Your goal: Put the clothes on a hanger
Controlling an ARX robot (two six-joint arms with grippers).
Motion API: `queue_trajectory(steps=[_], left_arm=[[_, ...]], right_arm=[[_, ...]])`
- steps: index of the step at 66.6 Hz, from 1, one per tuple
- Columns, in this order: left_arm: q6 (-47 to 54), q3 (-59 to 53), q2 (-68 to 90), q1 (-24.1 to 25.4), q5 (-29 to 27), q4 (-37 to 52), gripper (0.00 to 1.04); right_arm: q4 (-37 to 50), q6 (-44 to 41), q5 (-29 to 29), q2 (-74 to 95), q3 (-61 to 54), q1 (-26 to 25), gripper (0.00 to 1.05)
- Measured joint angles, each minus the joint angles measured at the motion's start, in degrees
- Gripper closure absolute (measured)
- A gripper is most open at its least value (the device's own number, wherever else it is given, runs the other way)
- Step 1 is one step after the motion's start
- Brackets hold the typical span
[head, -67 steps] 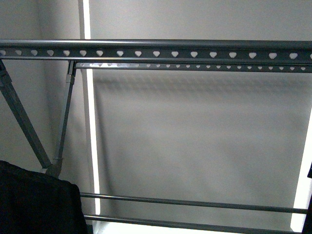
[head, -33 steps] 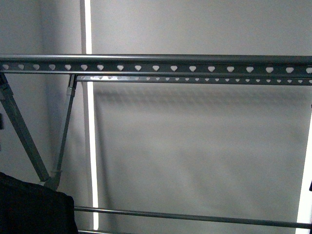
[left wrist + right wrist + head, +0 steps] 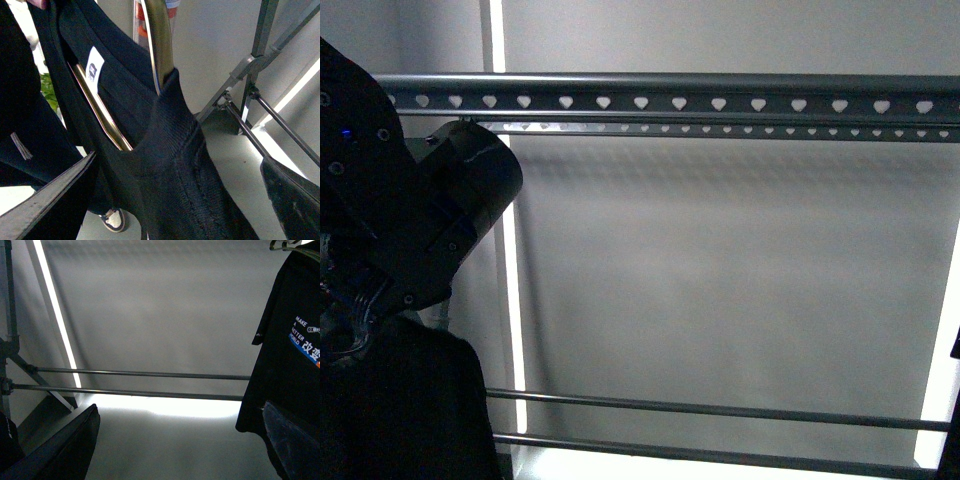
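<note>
Front view: a grey metal clothes rack (image 3: 670, 103) spans the frame, its wide top rail, punched with heart-shaped holes, running from 10 to 2 o'clock. Its two thin lower bars (image 3: 720, 410) run from 7 to 4 o'clock. The black left arm (image 3: 410, 200) fills the 9 o'clock side, with black cloth (image 3: 410, 410) hanging below it at 7 o'clock.

Left wrist view: a black T-shirt with a ribbed collar (image 3: 125, 95) and a white neck label (image 3: 94, 70) hangs on a brass-coloured metal hanger (image 3: 160, 45). The collar lies between the fingers of the left gripper (image 3: 178, 159). The jaws stand wide apart, and no pinch on the cloth can be made out. The rack's slanted legs stand just beyond.

Right wrist view: the right gripper (image 3: 179, 406) is spread wide and holds nothing. It faces the lower bars. Beside it a second black T-shirt (image 3: 285, 365), printed "MAKE A BETTER WORLD" with white characters and a blue-orange stripe, hangs from a hook (image 3: 285, 244).
</note>
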Motion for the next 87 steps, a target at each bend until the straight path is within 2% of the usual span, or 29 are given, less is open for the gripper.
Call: queue_trajectory(steps=[15,18,23,33,44,56,66,76,80,82,87], left_arm=[[0.5,3.6,4.7,-0.7,1.3,2.6,0.07],[1.0,3.7,5.1,-0.7,2.0,3.2,0.11],[1.4,3.4,5.3,-0.8,3.2,3.5,0.23],[3.0,-1.0,2.3,-0.8,4.9,7.0,0.58],[4.1,-4.3,-0.4,-0.4,5.9,9.6,0.81],[4.3,-9.2,-3.5,0.2,9.0,14.6,0.97],[10.5,-15.0,-9.5,0.4,15.5,22.1,0.98],[20.8,-20.2,-16.7,0.5,24.9,31.2,0.98],[27.6,-21.5,-18.2,1.4,31.0,35.4,0.98],[33.0,-22.3,-18.7,2.2,35.9,37.2,0.98],[41.8,-23.7,-19.6,4.0,44.4,38.9,0.98]], right_arm=[[0.0,0.0,0.0,0.0,0.0,0.0,0.07],[0.0,0.0,0.0,0.0,0.0,0.0,0.07],[0.0,0.0,0.0,0.0,0.0,0.0,0.07],[0.0,0.0,0.0,0.0,0.0,0.0,0.07],[0.0,0.0,0.0,0.0,0.0,0.0,0.07],[0.0,0.0,0.0,0.0,0.0,0.0,0.07],[0.0,0.0,0.0,0.0,0.0,0.0,0.07],[0.0,0.0,0.0,0.0,0.0,0.0,0.07],[0.0,0.0,0.0,0.0,0.0,0.0,0.07],[0.0,0.0,0.0,0.0,0.0,0.0,0.07],[0.0,0.0,0.0,0.0,0.0,0.0,0.07]])
